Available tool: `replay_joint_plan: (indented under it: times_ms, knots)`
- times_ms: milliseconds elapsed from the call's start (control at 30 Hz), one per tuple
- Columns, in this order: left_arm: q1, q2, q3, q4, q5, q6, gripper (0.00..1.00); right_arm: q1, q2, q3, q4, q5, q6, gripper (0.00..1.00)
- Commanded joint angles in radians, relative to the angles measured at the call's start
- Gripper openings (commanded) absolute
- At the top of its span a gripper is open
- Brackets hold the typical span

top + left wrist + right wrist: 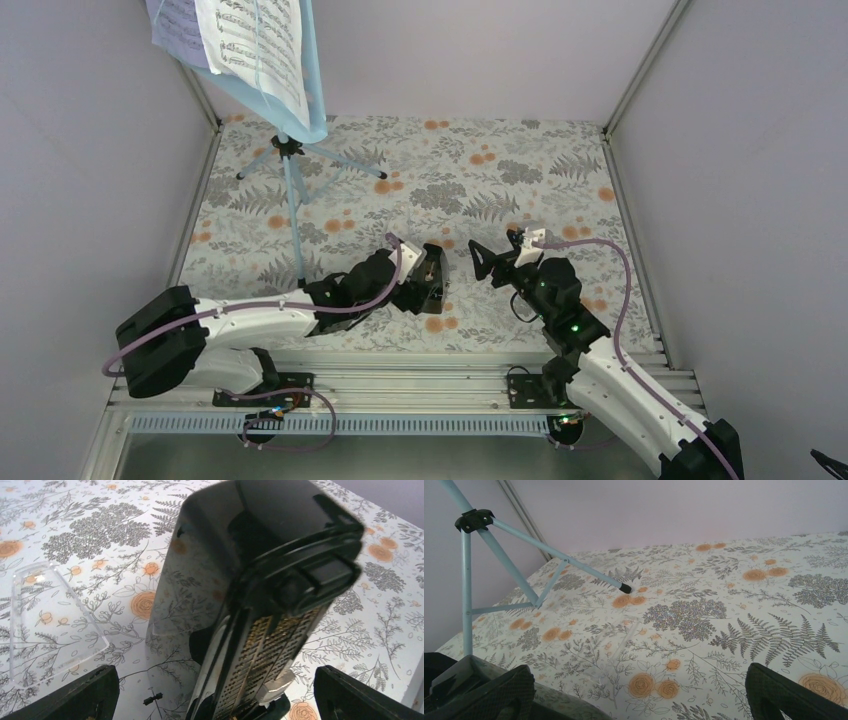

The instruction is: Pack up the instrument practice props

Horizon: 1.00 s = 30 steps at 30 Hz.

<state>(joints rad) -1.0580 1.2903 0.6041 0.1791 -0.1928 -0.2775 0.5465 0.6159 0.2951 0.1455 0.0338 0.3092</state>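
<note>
Metronome (250,580) x1, stand (287,147) x1, sheets (255,50) x2 (white, lavender); L gripper (222,695), R gripper (640,700) wide open, empty

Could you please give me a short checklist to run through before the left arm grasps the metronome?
1. Left pincer open: ok.
2. Metronome sits between its fingers, not gripped yet: ok.
3. Right pincer open and apart from the metronome: ok.
4. Clear cover fitted on the metronome: not ok, it lies flat beside it.
5. Metronome standing steady: cannot tell.
6. Sheet music off the stand: not ok, pages rest on it.
</note>
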Motion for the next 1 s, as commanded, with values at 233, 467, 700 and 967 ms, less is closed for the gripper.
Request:
replay_joint_plan:
  times_ms: [233, 467, 700, 967]
  knots:
    - [-0.005, 0.02, 0.023, 0.019, -0.047, -0.009, 0.76, -0.01, -0.013, -0.019, 0.021, 0.003, 0.015, 1.0]
    - [-0.006, 0.017, 0.023, 0.02, -0.045, -0.004, 0.63, -0.01, -0.018, -0.019, 0.015, 0.009, 0.011, 1.0]
    - [-0.005, -0.036, 0.01, 0.012, -0.016, -0.002, 0.87, -0.011, -0.026, -0.011, -0.004, 0.012, 0.009, 1.0]
    - [0.128, -0.185, -0.135, 0.05, 0.309, -0.098, 1.0, -0.01, -0.02, 0.005, -0.071, -0.047, 0.065, 1.0]
